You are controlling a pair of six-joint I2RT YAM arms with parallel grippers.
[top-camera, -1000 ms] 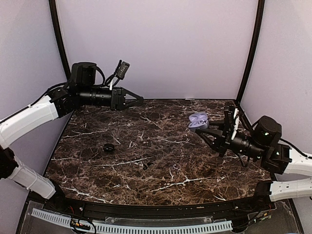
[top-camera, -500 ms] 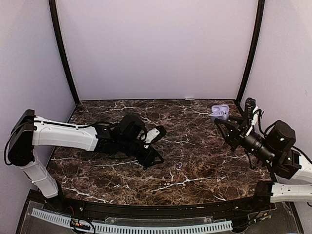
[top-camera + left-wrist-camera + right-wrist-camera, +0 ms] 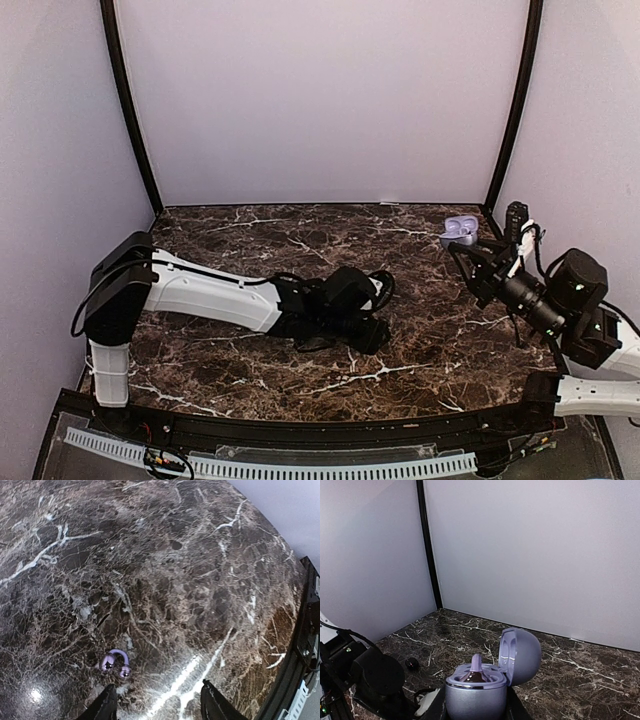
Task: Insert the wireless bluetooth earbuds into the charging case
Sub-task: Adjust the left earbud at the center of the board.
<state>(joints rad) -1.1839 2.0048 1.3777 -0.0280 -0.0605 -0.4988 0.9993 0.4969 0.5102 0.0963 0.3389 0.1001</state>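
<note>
Earbud [image 3: 116, 662], pale purple with dark tips, lies on the counter [image 3: 175, 580] just ahead of the part-open, empty left jaws; right jaws clamp the open-lidded lilac charging case [image 3: 475, 695], one bud [image 3: 476, 666] upright inside.

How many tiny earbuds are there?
3: a purple earbud on the table before the left hand, a second earbud standing in the open case, probably a dark earbud farther off. The arm may hide others.

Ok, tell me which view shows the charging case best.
The right wrist view: the charging case fills the foreground, lid hinged open, its inside visible. The top external view shows it only as a small pale shape at far right. The left wrist view misses it.
</note>
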